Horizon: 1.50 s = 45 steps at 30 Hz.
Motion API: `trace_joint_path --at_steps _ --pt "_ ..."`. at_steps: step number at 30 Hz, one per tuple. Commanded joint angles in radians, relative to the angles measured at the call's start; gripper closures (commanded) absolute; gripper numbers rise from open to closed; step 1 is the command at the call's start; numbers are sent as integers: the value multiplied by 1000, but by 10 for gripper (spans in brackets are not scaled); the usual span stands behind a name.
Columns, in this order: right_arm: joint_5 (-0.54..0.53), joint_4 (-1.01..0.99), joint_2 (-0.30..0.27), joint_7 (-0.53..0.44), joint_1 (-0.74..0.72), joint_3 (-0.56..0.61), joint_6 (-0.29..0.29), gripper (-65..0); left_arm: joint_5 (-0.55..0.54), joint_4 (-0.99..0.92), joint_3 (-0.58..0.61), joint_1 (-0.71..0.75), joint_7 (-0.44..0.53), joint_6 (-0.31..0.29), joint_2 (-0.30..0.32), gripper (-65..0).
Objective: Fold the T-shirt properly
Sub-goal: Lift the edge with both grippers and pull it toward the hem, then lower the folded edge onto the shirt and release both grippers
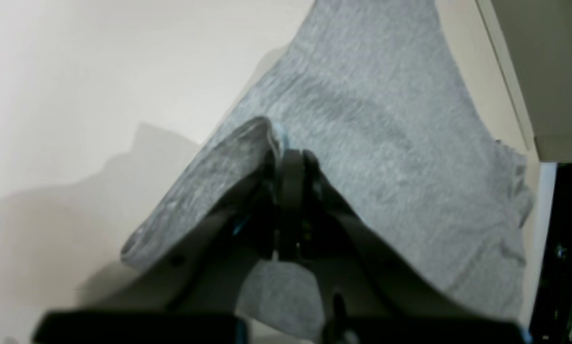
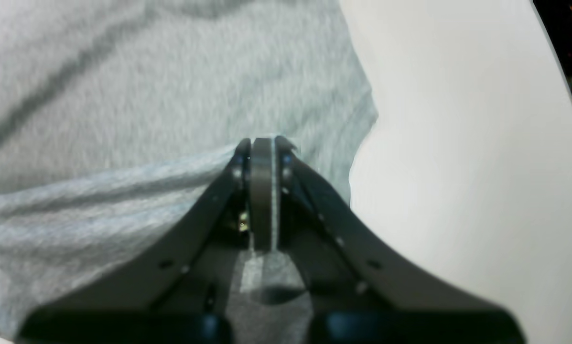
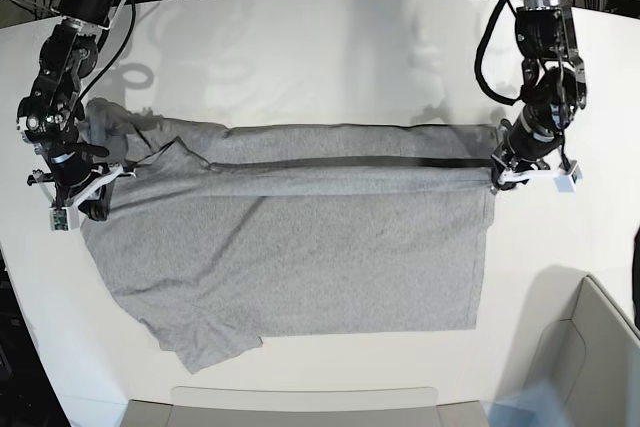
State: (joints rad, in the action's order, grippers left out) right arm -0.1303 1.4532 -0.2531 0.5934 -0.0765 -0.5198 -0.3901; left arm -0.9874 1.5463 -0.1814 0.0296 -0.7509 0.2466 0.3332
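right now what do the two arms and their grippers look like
Both arms are black and jointed, with black cables looping beside them. The left gripper and right gripper each have dark fingers flaring into a wide V-shaped body. White parts sit near each wrist.

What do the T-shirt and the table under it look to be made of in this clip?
T-shirt: soft knit fabric, probably cotton jersey, matte heather grey; the flecked weave shows in the wrist views, and it drapes and creases where the left gripper and right gripper pinch it.
Table: hard, smooth white surface with a faint sheen, perhaps laminate; it takes soft shadows.
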Motion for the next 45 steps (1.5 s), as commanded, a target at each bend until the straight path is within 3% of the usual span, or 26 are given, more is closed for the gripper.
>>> trace_joint_path --at_steps 1,7,11,23,27,29,32,35,40,45 --pt "1 -1 -15 -28 -36 17 -7 0 -5 -17 -3 -35 -14 -2 14 0" --pt "39 -87 -15 -34 -118 63 -5 0 52 -91 -5 -86 -22 -6 11 0" --pt "44 -148 -15 -91 -159 103 0 0 69 -94 -3 -112 -23 -6 11 0" --pt "240 -372 34 -201 -339 119 0 0 71 -96 55 -119 -22 -6 17 0" --pt "258 -404 42 -204 -362 119 0 0 71 -100 59 -121 -20 -6 17 0" --pt "263 -401 42 -203 -362 119 0 -50 71 -102 59 -121 -20 -6 17 -64" --pt "258 -398 42 -211 -354 114 0 -184 71 -99 59 -121 -28 -6 17 -178" --pt "255 -398 36 -211 -349 112 -2 -278 69 -97 59 -116 -34 -6 17 -232" --pt "254 -254 45 -201 -297 30 -14 -295 66 -94 59 -110 -35 -6 17 -232" --pt "254 -73 64 -45 -219 -101 -137 -295 66 27 59 -49 -71 0 17 -232"
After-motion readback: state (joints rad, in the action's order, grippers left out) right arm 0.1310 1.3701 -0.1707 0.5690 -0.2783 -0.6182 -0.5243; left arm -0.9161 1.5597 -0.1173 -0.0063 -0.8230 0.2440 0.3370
